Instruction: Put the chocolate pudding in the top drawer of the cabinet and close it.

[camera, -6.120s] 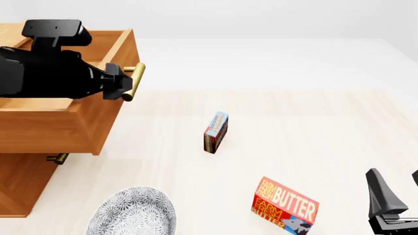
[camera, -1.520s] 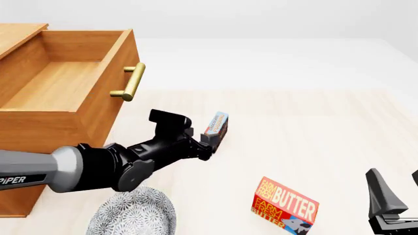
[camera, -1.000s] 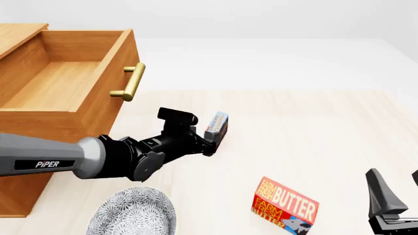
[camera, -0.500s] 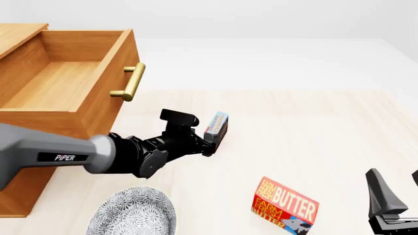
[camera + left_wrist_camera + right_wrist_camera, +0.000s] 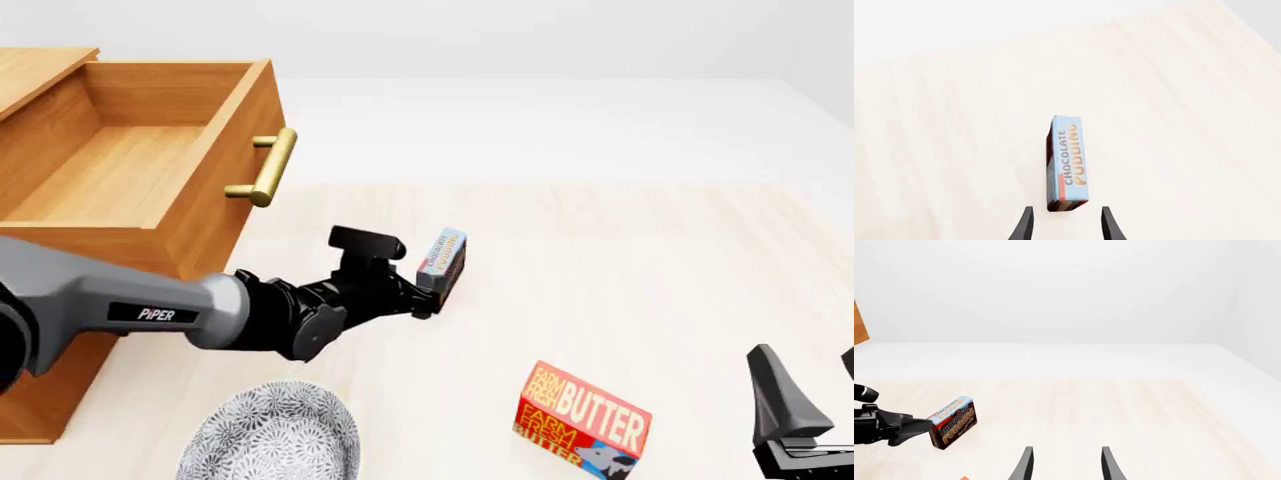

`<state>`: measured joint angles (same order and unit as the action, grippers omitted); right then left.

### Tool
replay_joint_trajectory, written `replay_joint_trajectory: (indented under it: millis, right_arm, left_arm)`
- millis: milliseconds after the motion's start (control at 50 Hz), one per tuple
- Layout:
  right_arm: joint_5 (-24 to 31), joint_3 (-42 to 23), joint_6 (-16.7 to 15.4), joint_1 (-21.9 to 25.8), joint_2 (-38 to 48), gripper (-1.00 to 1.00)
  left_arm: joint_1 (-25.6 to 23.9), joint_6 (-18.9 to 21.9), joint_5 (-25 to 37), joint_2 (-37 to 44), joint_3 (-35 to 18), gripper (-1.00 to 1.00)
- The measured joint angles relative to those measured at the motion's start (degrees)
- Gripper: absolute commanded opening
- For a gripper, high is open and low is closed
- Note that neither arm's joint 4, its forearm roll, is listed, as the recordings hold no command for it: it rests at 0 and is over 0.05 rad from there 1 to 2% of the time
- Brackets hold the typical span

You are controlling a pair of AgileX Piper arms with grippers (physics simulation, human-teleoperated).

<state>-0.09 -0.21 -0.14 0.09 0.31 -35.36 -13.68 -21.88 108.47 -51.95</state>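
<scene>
Both left gripper [image 5: 1066, 225] fingers are open just before chocolate pudding [image 5: 1067, 162]; contact unclear

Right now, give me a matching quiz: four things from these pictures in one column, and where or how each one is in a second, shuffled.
Things:
1. chocolate pudding
2. top drawer
3. butter box
4. patterned plate

States:
A. pulled open, nothing visible inside
B. near edge of the table, below the left arm
C. standing on its edge just ahead of the left gripper's open fingers
D. near side, towards the right gripper

Pairs: 1-C, 2-A, 3-D, 4-B
</scene>
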Motion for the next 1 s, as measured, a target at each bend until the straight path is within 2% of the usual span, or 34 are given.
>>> replay_joint_trajectory:
  millis: [1000]
  right_arm:
    - [0.0,0.0,0.0,0.0,0.0,1.0]
  left_arm:
    - [-0.75,-2.27,-1.29,5.91,-4.06,1.0]
